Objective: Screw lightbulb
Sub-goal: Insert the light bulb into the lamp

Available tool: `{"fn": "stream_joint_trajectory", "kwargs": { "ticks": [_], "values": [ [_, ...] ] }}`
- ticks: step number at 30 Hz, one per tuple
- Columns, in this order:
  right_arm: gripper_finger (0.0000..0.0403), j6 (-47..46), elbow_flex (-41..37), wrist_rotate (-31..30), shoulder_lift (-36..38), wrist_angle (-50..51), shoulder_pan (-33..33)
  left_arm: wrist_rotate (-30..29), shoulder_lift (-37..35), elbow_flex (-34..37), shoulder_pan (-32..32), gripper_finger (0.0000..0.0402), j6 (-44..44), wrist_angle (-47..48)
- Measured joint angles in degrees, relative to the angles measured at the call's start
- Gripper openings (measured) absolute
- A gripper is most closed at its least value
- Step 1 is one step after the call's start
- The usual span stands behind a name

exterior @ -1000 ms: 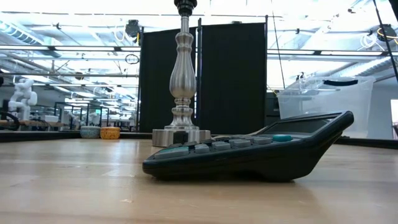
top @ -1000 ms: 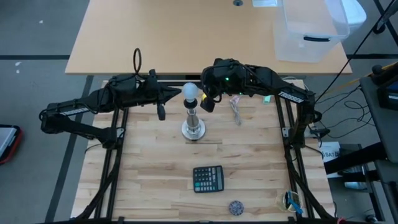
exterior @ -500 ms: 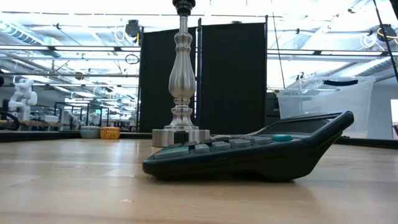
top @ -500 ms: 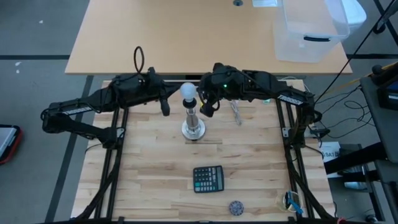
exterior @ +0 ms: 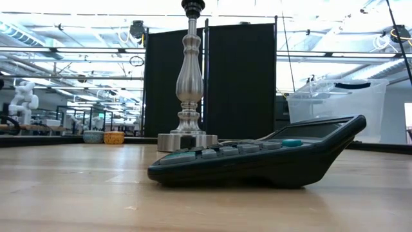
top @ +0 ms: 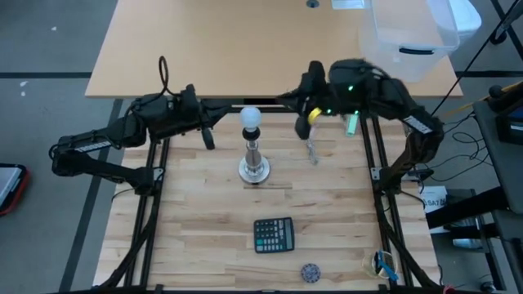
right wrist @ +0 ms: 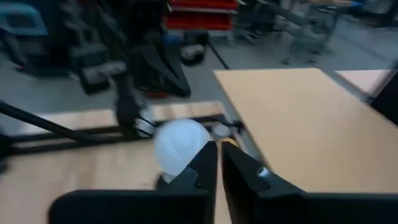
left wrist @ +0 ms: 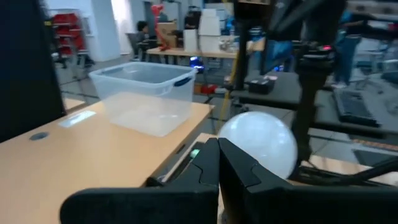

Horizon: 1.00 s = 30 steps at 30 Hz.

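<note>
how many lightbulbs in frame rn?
1. The lightbulb sits on top of the silver stand at the table's far middle, between the two arms. No spare shows on the table; none seen elsewhere.

A frosted white lightbulb (top: 251,117) tops a silver metal stand (top: 254,160) with a dark socket; the desk (top: 204,237) is pale striped wood, the calculator (top: 273,234) black with grey keys and some teal keys, both arms dark, the storage bin (top: 406,37) clear
</note>
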<state>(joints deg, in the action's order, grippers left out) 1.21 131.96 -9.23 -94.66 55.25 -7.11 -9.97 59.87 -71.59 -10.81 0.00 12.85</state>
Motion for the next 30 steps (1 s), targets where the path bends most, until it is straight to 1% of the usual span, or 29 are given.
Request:
{"fn": "stream_joint_trajectory", "kwargs": {
  "ticks": [2, 4, 10, 14, 17, 20, 24, 27, 30],
  "values": [
    [0.0040, -0.6, 0.0, 3.1, 0.6, -0.2, -0.9, 1.7, 0.0, 0.0, 0.0, 0.0000, 0.1, 0.0],
    [0.0068, -0.8, 0.0, 4.6, 0.6, -0.2, -1.2, 2.3, 0.1, 0.0, 0.2, 0.0000, 0.0, -0.1],
    [0.0185, -1.5, 0.0, 8.3, -0.5, -0.9, -1.1, 2.7, 0.1, 0.0, 1.4, 0.0004, -0.7, 0.0],
    [0.0253, -4.0, -0.1, 8.3, -1.8, -1.1, -1.2, 5.4, 0.1, 0.0, 1.5, 0.0035, -2.3, 0.0],
    [0.0288, -4.2, -0.1, 8.9, -2.2, -1.8, -1.3, 5.5, 0.1, 0.0, 1.5, 0.0072, -3.6, 0.0],
    [0.0304, -4.8, -0.1, 9.6, -2.7, -2.8, -1.3, 5.5, 0.1, 0.0, 1.5, 0.0112, -4.2, -0.1],
    [0.0308, -4.8, -0.1, 10.5, -3.6, -3.5, -1.5, 6.3, 0.1, 0.0, 1.5, 0.0162, -4.6, -0.1],
    [0.0308, -4.9, 0.0, 11.2, -4.9, -3.2, -1.5, 7.8, 0.1, -0.1, 1.5, 0.0192, -5.3, -0.1],
    [0.0309, -4.7, -0.1, 11.1, -6.6, -2.3, -1.5, 7.8, 0.1, -0.1, 1.5, 0.0215, -5.7, -0.1]
  ]
}}
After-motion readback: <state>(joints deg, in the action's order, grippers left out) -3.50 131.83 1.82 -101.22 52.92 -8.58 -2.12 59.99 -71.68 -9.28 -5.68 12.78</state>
